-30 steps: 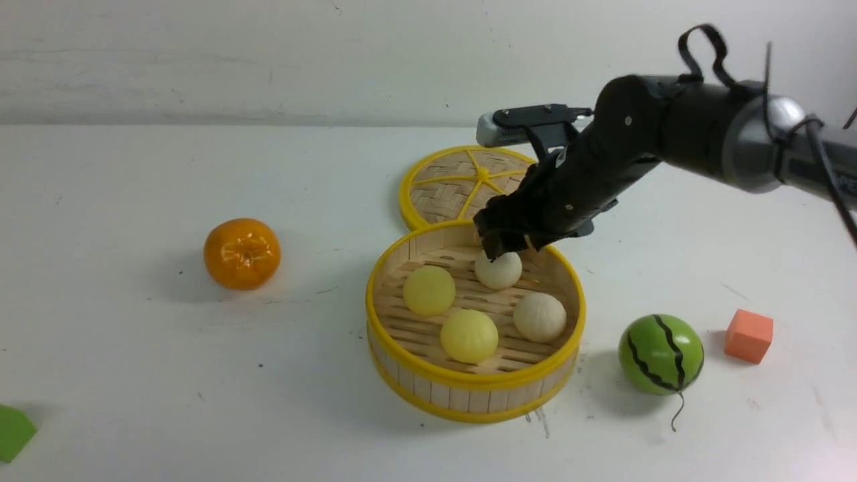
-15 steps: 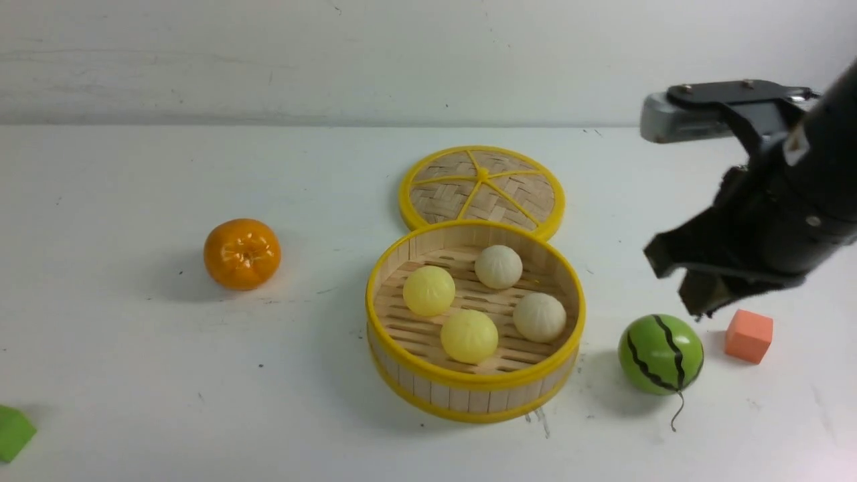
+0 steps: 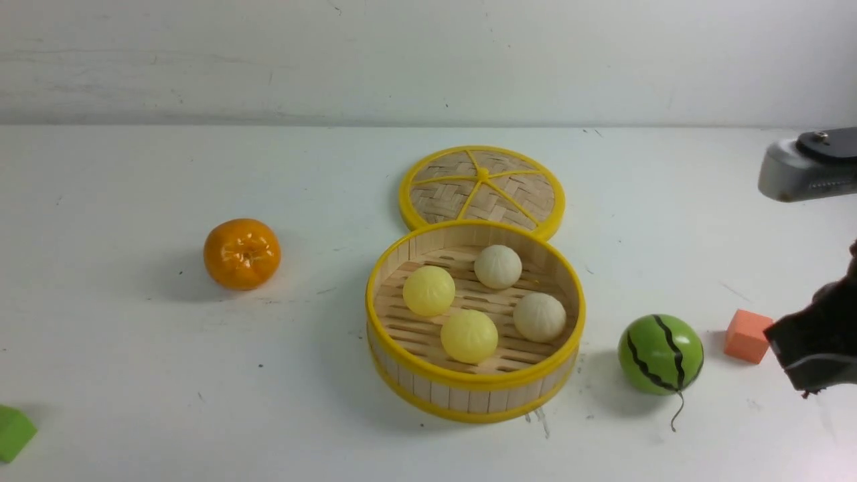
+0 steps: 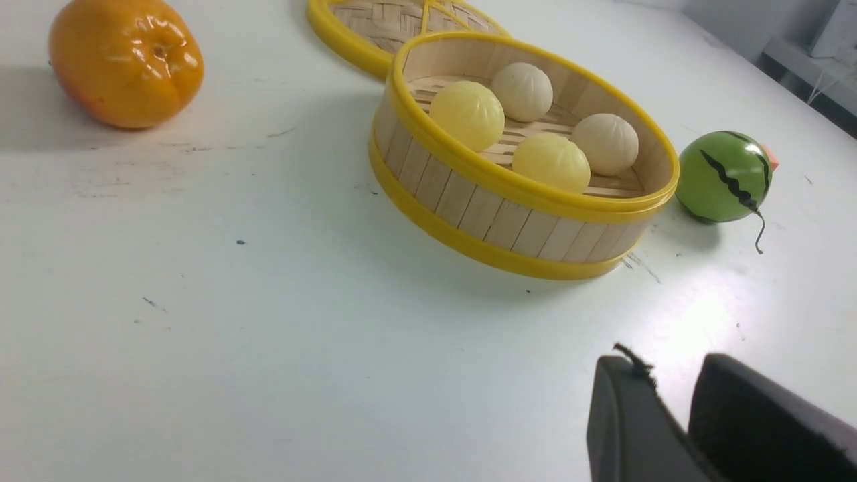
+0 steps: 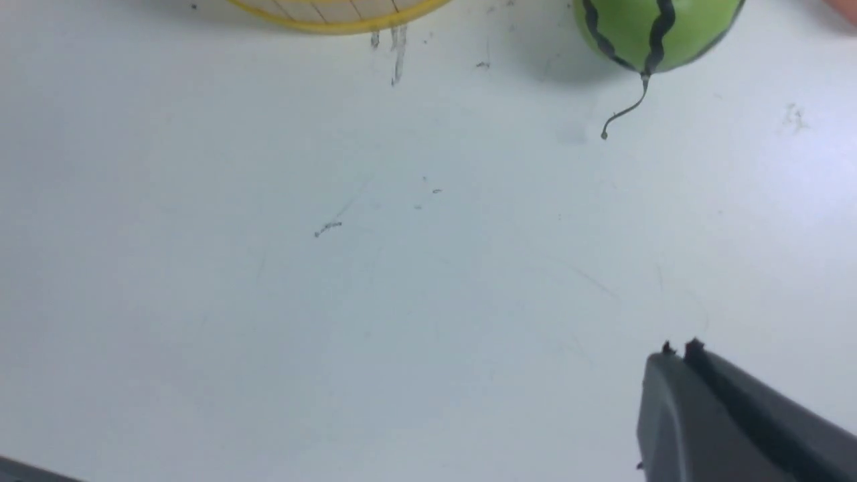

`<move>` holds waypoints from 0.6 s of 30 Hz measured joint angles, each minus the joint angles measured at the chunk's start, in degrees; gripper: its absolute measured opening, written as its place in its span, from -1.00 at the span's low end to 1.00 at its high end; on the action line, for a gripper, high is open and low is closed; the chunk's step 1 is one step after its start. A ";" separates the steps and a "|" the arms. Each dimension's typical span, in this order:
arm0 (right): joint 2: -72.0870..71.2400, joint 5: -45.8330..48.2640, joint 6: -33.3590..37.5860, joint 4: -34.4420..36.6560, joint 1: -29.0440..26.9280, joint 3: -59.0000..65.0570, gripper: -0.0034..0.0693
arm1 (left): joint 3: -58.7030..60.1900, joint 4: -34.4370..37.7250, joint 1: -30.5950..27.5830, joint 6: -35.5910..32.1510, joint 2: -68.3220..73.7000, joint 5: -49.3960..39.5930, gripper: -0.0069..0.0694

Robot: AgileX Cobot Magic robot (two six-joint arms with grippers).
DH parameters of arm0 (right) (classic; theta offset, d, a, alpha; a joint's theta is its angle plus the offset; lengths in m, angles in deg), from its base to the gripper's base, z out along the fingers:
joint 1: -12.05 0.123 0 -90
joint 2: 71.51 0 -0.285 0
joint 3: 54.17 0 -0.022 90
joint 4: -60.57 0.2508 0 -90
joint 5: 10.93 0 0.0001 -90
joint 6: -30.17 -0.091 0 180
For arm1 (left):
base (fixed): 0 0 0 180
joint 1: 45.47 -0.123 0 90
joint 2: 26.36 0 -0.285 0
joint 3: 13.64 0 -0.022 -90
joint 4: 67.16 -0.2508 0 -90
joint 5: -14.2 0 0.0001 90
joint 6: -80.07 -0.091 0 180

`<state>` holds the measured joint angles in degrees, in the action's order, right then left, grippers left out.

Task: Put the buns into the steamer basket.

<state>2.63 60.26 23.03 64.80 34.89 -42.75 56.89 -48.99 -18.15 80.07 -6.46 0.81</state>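
1. Four buns lie inside the steamer basket, near the middle of the front view: two pale yellow ones toward the left and lower side of its floor, two cream-white ones toward the top and right. None touches another, and none is outside the basket.
2. Being round domes, the buns have no long axis to line up with; judging by this layout, the task looks complete and no bun is left to fetch.
3. At the right edge of the front view, the right gripper sits well apart from the basket, so the buns lie to its left, past the watermelon ball. Its fingers are pressed together with nothing between them.
4. In the left wrist view the left gripper shows at the lower right, with the basket up and across the counter from it. Its fingers stand slightly parted and empty. Which arm is nearer the basket I cannot tell.
5. Just behind the basket lies the woven lid, its rim touching or nearly so. A tangerine sits well to the left, an orange cube beside the watermelon ball, and a green block at the lower left edge.
6. No brand, label or writing is legible.
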 joint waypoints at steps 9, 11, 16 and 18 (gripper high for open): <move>-11.93 -4.14 0.00 -3.53 -0.44 7.13 -0.95 | 0.00 0.00 0.00 0.00 0.00 0.00 -0.41; -19.63 -9.42 0.00 -3.53 -2.08 13.22 -0.95 | 0.00 0.00 0.00 0.00 0.00 0.00 -0.41; -37.50 -20.48 0.00 -3.23 -8.83 29.13 -0.95 | 0.00 0.00 0.00 0.00 0.00 0.00 -0.41; -45.47 -24.60 0.00 -2.84 -12.01 36.53 -0.95 | 0.00 0.00 0.00 0.00 0.00 0.00 -0.40</move>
<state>-42.84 35.66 23.03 61.95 22.88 -6.22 56.89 -48.99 -18.15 80.07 -6.46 0.81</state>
